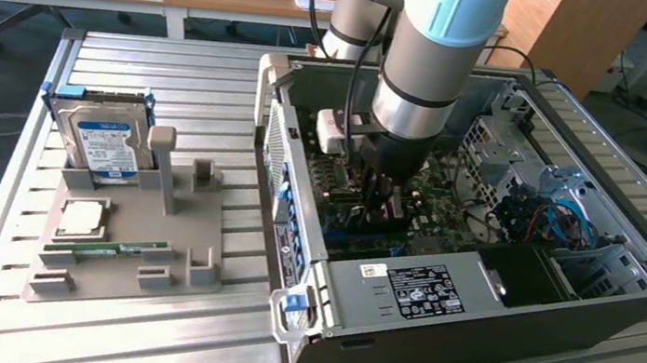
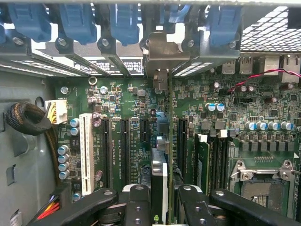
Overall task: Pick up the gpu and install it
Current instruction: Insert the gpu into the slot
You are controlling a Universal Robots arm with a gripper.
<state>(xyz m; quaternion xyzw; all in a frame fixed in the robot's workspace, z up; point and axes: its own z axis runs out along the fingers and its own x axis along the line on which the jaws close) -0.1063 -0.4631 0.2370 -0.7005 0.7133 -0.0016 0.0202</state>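
gpu (image 2: 159,181): edge-on, upright over motherboard (image 2: 127,117) slots inside computer case (image 1: 608,303)
fingers (image 2: 136,207): closed narrow on gpu

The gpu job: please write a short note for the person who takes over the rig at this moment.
Claw: shut on the gpu, held edge-on between its fingers.
Position: the arm reaches down inside the open computer case, the card just above the motherboard among the expansion slots.
Done: the gpu is picked up and brought into the case.
Left: the card is not seen seated in a slot yet.
On the grey holder beside the case: the hard drive.
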